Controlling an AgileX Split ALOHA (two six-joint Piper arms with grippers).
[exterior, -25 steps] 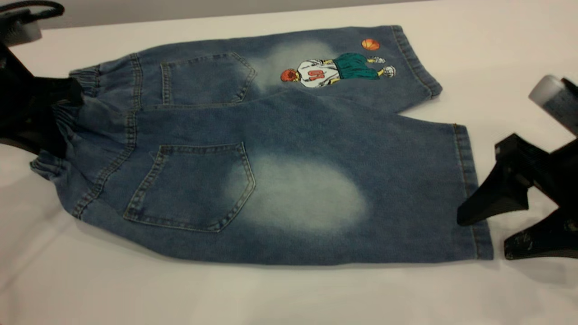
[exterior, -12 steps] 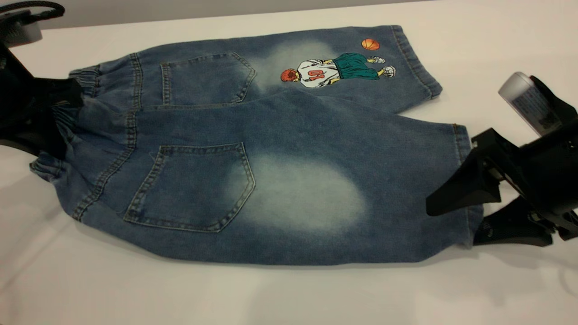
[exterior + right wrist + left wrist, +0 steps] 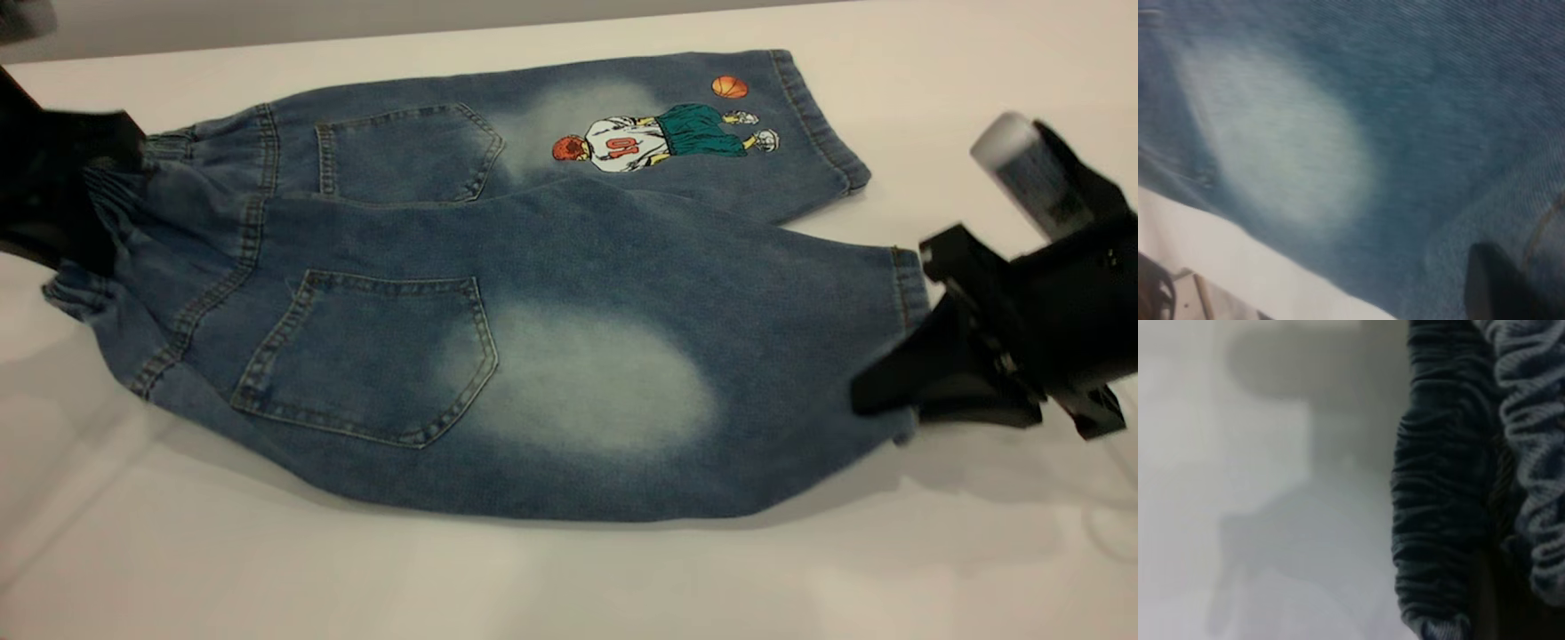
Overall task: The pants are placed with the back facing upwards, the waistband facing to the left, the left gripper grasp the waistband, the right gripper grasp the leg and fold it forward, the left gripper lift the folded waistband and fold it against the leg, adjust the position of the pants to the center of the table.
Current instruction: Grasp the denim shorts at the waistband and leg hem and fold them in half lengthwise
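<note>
**Exterior view: both grippers clamped on the denim pants**

Short blue denim pants [image 3: 498, 293] with whitish faded patches lie back-up on the plain white table [image 3: 569, 578], their waist toward the left arm. The bulky black left gripper [image 3: 84, 209] is clenched on the ruched, darker elastic waistband [image 3: 98, 213], which is raised slightly off the tabletop. At the opposite end, the black wedge-shaped right gripper [image 3: 898, 391] is closed on the stitched hem of the wide leg [image 3: 711, 356] bearing the large oval fade, lifting that edge. The far leg, printed with a small basketball-player [image 3: 662, 138], lies flat.
</note>
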